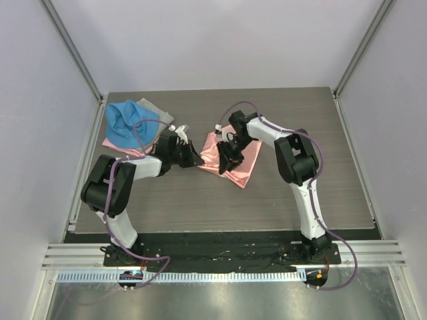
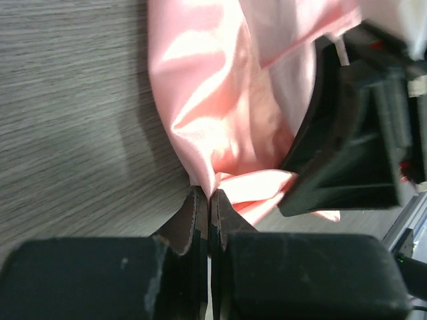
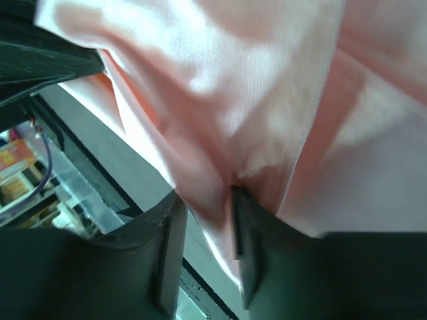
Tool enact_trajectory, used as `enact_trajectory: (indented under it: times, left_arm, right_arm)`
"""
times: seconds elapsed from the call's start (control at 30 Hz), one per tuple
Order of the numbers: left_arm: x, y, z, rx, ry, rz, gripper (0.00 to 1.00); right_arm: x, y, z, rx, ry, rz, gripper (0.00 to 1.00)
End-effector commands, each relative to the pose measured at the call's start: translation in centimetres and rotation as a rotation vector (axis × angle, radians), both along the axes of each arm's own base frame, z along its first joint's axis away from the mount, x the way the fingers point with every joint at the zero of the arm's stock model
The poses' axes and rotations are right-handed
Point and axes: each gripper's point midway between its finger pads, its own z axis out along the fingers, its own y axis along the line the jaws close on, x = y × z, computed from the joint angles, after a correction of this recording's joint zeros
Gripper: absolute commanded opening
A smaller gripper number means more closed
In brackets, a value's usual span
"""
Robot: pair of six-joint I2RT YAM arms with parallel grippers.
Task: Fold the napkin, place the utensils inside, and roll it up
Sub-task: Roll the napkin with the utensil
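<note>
I'm watching both grippers at the napkin, which is lying rumpled on the table, off to the right of the blue cloth and apart from it.

The left gripper is sitting at the napkin's edge nearer the blue cloth, its jaws pressing almost flat together with a thin corner of satin running in between the tips. The right gripper is coming down on the napkin farther from the blue cloth, at its front edge. Its jaws are standing a narrow gap apart, and a bunched fold of pink is filling that gap. Between the two, the fabric is rising in shiny ridges rather than lying flat. A grey cloth is peeking out at the blue cloth's far edge.
</note>
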Motion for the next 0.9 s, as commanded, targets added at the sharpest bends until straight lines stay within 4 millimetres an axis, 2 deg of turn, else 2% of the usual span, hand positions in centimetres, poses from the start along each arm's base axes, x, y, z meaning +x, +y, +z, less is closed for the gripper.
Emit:
enact_trajectory:
  times: [0.0,0.03,0.07,0.1,0.17,0.2,0.23,0.27,0.3,0.33,0.37,0.43,0.47,0.5,0.57,0.67,0.87]
  left_arm:
    - [-0.3,0.3,0.2,0.062,0.108,-0.002,0.0]
    - [-0.5,0.5,0.0,0.075,0.138,0.002,0.0]
    - [-0.8,0.6,-0.2,0.087,0.175,0.005,0.0]
    - [-1.3,0.8,-0.5,0.103,0.236,0.013,0.0]
    - [-1.7,1.0,-0.7,0.104,0.293,0.018,0.0]
    - [-1.9,1.1,-1.0,0.095,0.333,0.032,0.0]
    - [-2.3,1.1,-0.9,0.078,0.371,0.028,0.0]
    - [-2.4,1.1,-1.0,0.07,0.396,0.03,0.0]
    - [-2.4,1.4,-1.0,0.06,0.418,0.035,0.0]
    - [-2.3,1.4,-0.9,0.055,0.428,0.034,0.0]
    - [-2.8,1.6,-1.1,0.06,0.456,0.029,0.0]
    - [-2.8,2.0,-1.3,0.07,0.468,0.024,0.0]
    - [-2.9,2.0,-1.1,0.068,0.482,0.017,0.0]
    - [-2.9,2.2,-1.1,0.065,0.486,0.018,0.0]
    - [-2.8,2.5,-0.9,0.061,0.487,0.017,0.0]
    - [-2.7,2.5,-0.7,0.067,0.478,0.015,0.0]
    - [-2.6,2.7,-0.5,0.075,0.466,0.018,0.0]
  right_arm:
    - [3.5,-1.0,6.1,-0.043,-0.289,-0.039,0.48]
    - [4.2,-1.1,6.7,-0.053,-0.352,-0.045,0.6]
    - [4.1,-1.5,8.2,-0.059,-0.409,-0.05,0.63]
    - [3.8,-1.3,8.8,-0.061,-0.452,-0.039,0.64]
    - [4.5,-1.9,8.9,-0.123,-0.59,-0.052,0.68]
    - [4.5,-1.8,11.0,-0.109,-0.682,-0.055,0.68]
    - [3.6,-0.8,11.6,-0.109,-0.753,-0.023,0.68]
    - [4.1,-1.3,10.7,-0.161,-0.851,-0.034,0.69]
    - [3.8,-1.4,12.4,-0.159,-0.939,-0.04,0.7]
    - [2.6,0.0,12.4,-0.155,-0.995,-0.004,0.71]
    - [2.9,-0.5,11.5,-0.21,-1.068,-0.028,0.72]
    - [2.0,0.1,11.5,-0.206,-1.147,-0.003,0.77]
    - [1.4,0.7,10.8,-0.202,-1.175,0.01,0.78]
    - [1.5,0.4,10.5,-0.232,-1.202,0.007,0.79]
    - [1.1,0.7,9.1,-0.26,-1.227,0.032,0.8]
    - [1.1,0.8,8.1,-0.292,-1.26,0.064,0.81]
    - [0.0,2.5,7.6,-0.225,-1.25,0.135,0.81]
